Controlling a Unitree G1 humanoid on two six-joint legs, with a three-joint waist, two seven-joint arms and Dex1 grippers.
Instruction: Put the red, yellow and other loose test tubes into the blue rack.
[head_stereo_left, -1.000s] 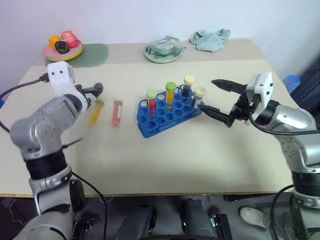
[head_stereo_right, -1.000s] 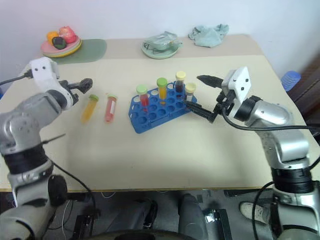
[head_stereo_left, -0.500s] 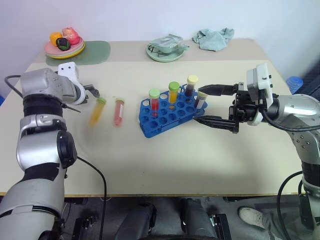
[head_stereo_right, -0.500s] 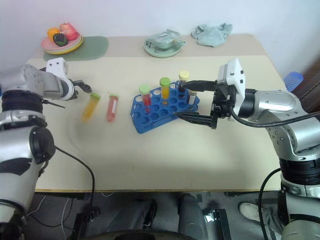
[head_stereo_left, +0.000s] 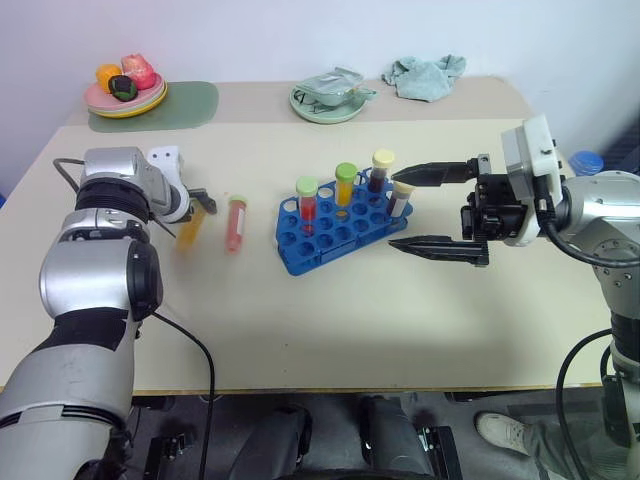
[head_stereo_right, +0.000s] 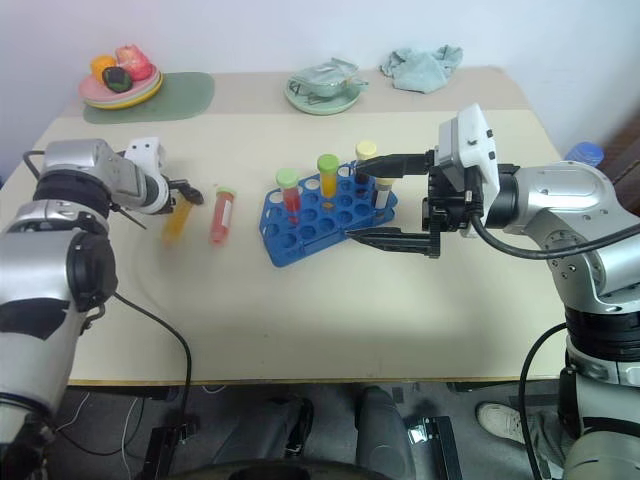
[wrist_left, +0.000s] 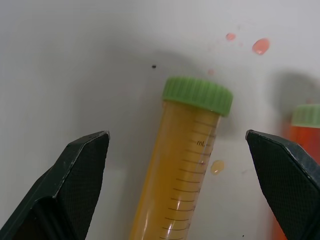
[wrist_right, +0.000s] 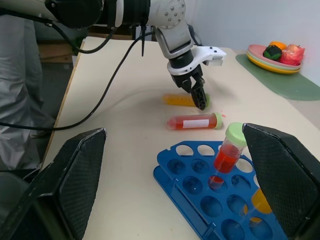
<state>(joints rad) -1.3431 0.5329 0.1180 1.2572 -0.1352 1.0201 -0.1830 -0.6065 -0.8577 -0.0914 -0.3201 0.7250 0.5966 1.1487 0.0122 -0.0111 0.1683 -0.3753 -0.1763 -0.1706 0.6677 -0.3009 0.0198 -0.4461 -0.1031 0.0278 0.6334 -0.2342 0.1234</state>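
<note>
Left gripper (wrist_left: 177, 150): fingers spread wide, one to each side of the yellow tube (wrist_left: 182, 170), holding nothing; it points down at the table over the tube's capped end.
Yellow tube: lies flat on the table (head_stereo_left: 330, 320) with a green cap, between the open fingers but not touched by them as far as the wrist view shows.
Red tube (head_stereo_left: 235, 222): lies flat just beside the yellow tube, on the side toward the rack, with a white label and a green cap; nothing grips it.
Right gripper (head_stereo_left: 435, 210): fingers wide apart and empty, pointing sideways toward the rack, just beside its near corner.
Blue rack (head_stereo_left: 335, 235): stands mid-table, holding four upright tubes along its far rows, one red, one yellow-orange, one dark, one pale-capped; most holes are free.
Done: four tubes seated, judging by how they stand.
Left: two loose tubes, yellow and red, are not yet picked up.
Step in hand: likely a grasp of the yellow tube.
Farther off: a plate of toy food (head_stereo_left: 127, 90), a green dish (head_stereo_left: 326, 102) and a crumpled cloth (head_stereo_left: 425, 74) at the far edge, well apart from the work.
</note>
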